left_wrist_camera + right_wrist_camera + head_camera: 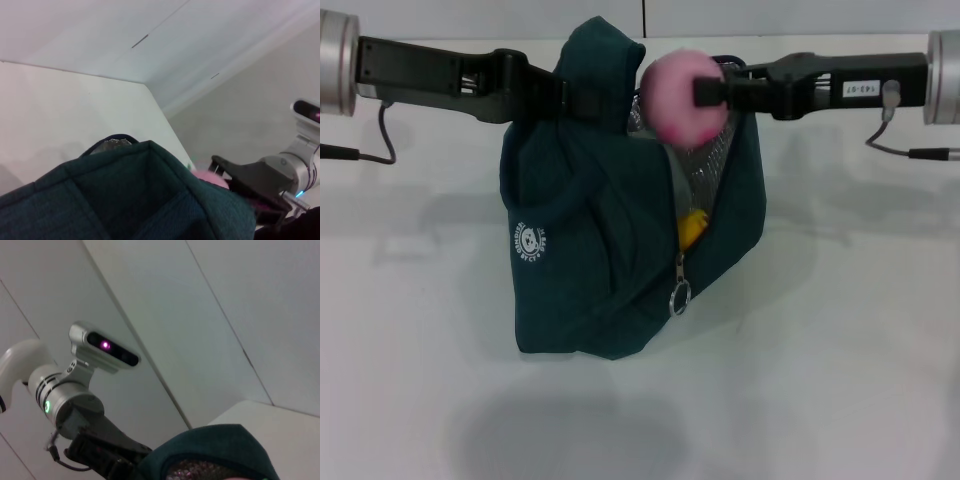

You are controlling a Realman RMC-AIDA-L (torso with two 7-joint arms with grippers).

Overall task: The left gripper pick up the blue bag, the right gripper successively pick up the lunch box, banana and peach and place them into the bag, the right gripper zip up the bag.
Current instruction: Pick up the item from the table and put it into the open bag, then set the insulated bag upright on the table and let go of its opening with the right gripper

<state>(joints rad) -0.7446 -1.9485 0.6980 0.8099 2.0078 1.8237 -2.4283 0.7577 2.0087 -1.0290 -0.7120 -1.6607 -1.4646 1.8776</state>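
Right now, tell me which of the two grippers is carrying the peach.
The right gripper, reaching in from the right, is shut on the pink peach above the bag's opening. The left gripper grips the blue bag instead.

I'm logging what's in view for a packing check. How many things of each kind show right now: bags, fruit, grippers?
Bags: 1, the dark teal fabric lunch bag, held up by the left gripper.
Fruit: 2, the round pink peach in the right gripper above the bag's opening, and a yellow banana tip showing inside.
Grippers: 2.
Total: 5.
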